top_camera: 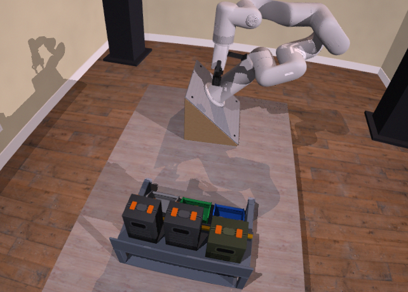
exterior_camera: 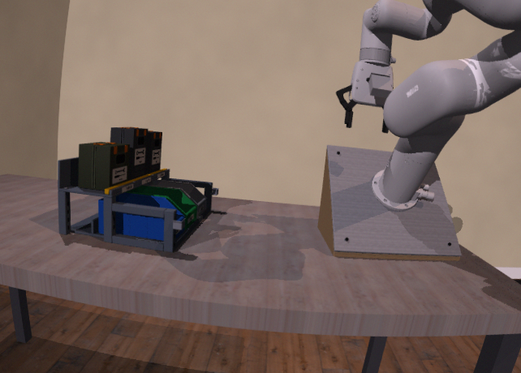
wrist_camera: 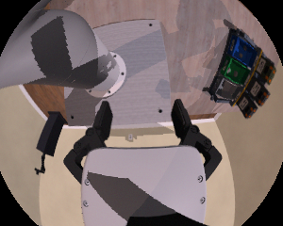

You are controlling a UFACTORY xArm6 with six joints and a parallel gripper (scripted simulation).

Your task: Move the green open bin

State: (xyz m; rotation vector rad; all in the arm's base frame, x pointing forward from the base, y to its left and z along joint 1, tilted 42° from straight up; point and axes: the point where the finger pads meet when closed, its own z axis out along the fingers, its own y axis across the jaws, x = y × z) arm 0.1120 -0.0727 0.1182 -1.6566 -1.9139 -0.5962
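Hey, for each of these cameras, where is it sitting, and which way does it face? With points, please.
Top: high beyond the shelf's back, looking down over the toolboxes toward the arm; nearly all the arm and the gripper [top_camera: 217, 77] [exterior_camera: 367, 129] [wrist_camera: 141, 106] show.
Exterior: off the table's long side, roughly level, facing across it; the shelf [top_camera: 181, 253] [exterior_camera: 169, 230] is left, the arm, partly cropped, right.
Wrist: on the arm by the gripper, looking past its open fingers at the sloped mount; part of the arm shows.
Top and wrist share the green bin's inside.
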